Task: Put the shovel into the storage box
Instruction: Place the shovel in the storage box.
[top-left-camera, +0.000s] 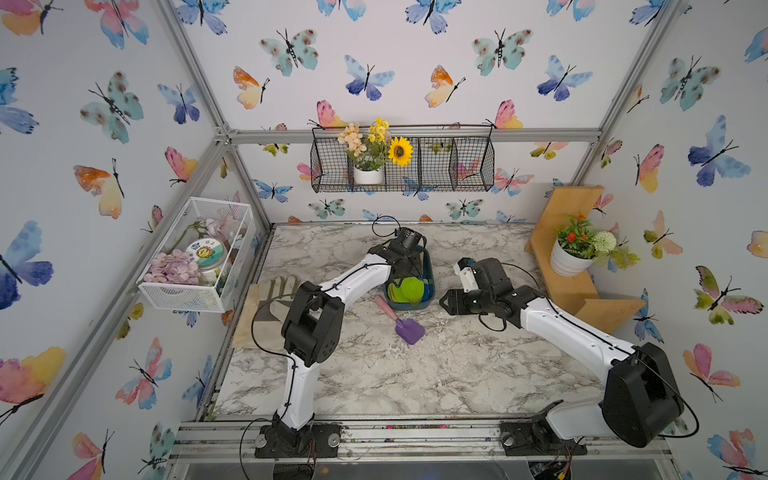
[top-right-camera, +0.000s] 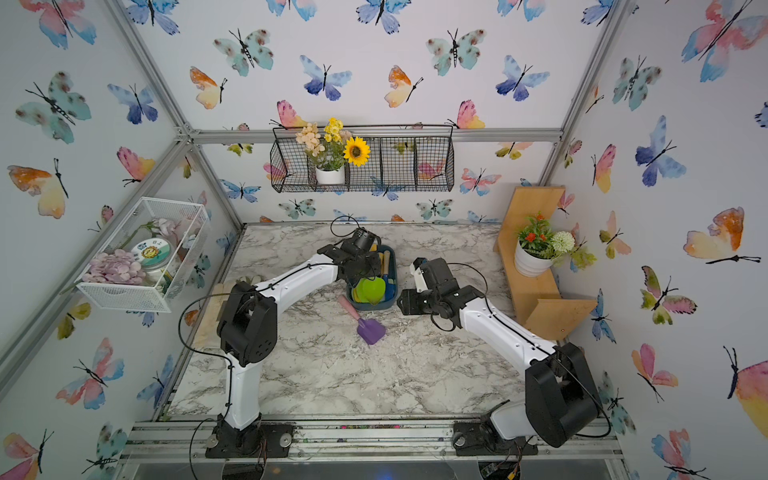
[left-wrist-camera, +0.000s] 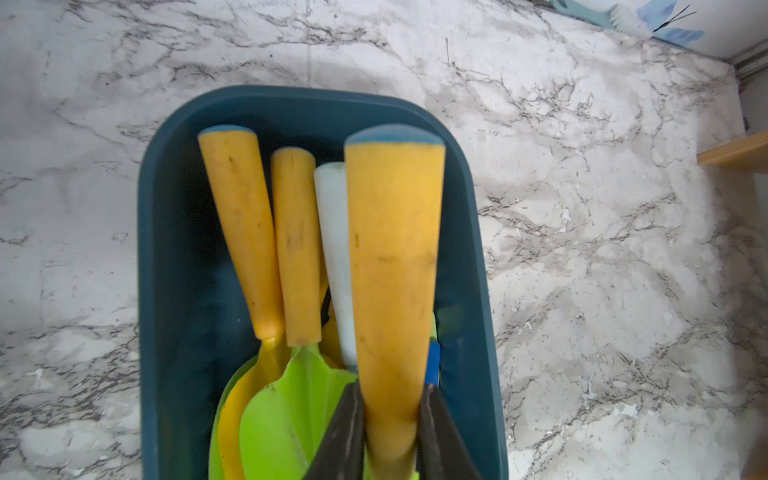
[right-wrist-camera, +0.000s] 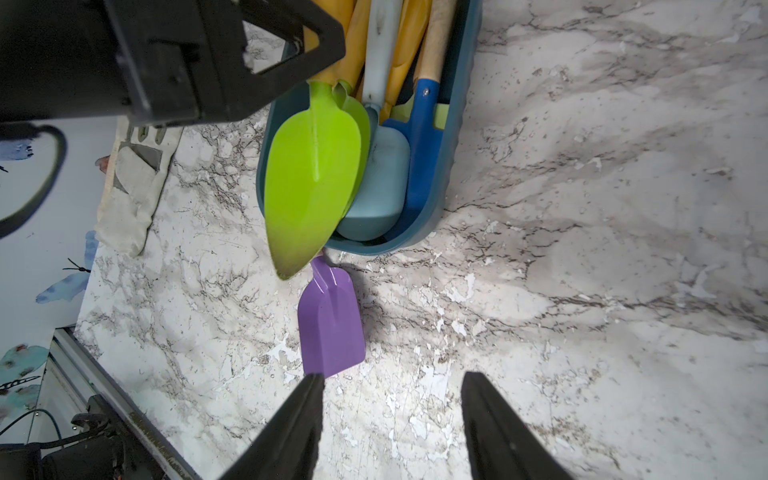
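Shovel (left-wrist-camera: 395, 266), yellow-handled, is pinched in my left gripper (left-wrist-camera: 390, 390), lying lengthwise over the storage box (left-wrist-camera: 166, 257) just beneath, green blade overhanging its end wall; my right gripper (right-wrist-camera: 392, 376) hangs half-open, empty

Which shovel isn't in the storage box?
The purple-bladed shovel with the pink handle: it lies on the table beside the storage box. The others are in the box or held over it by the left hand.
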